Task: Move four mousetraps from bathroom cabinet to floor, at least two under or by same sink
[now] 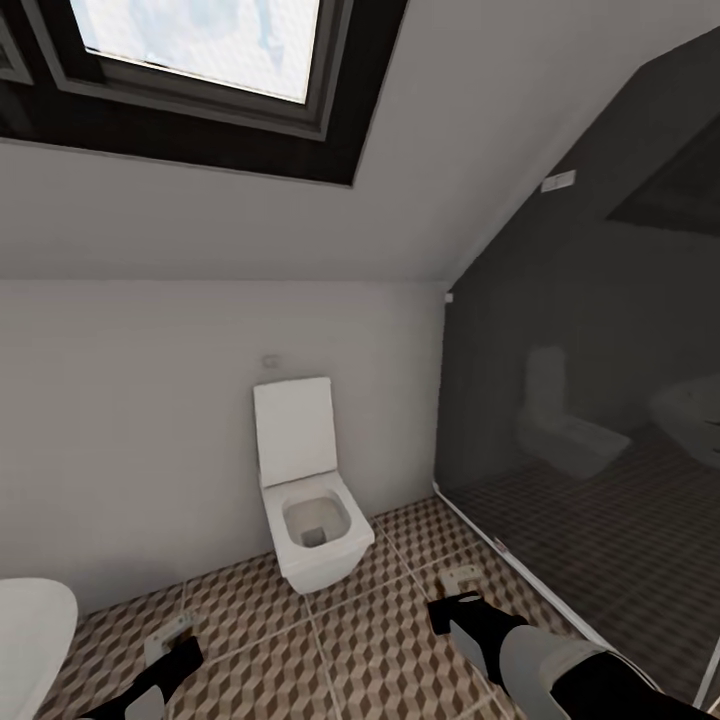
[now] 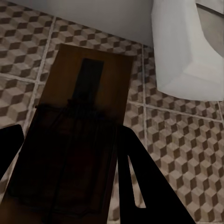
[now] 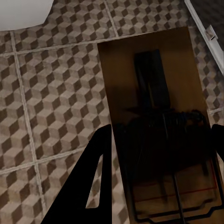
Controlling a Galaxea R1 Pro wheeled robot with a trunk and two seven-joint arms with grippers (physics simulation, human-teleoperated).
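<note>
- Head view: a white wall-hung toilet with its lid raised (image 1: pixel 305 500) stands against a pale grey wall under a sloped ceiling with a dark-framed skylight (image 1: pixel 200 60); the bathroom floor of brown, beige and cream cube-pattern tiles (image 1: pixel 370 640) spreads below; a dark glass partition (image 1: pixel 590 450) rises at the right and mirrors the toilet; a curved white edge (image 1: pixel 30 640) shows at the lower left corner; the black left gripper (image 1: pixel 172 655) sits low at the left with a small pale-topped mousetrap (image 1: pixel 165 636) at its tip; the black right gripper (image 1: pixel 455 600) reaches from the lower right with a second small mousetrap (image 1: pixel 462 577) at its tip.
- Left wrist view: a flat brown wooden mousetrap with a dark metal bar (image 2: pixel 77 135) lies between the two black fingers (image 2: pixel 140 186), which close narrowly on its sides; it hangs above the tiled floor (image 2: pixel 182 140), near the white toilet body (image 2: pixel 186 51).
- Right wrist view: another flat brown wooden trap with a dark wire frame (image 3: pixel 158 126) sits gripped between the black fingers (image 3: pixel 91 186), above the tiles (image 3: pixel 51 102); a white base rail (image 3: pixel 205 32) of the partition runs nearby.
</note>
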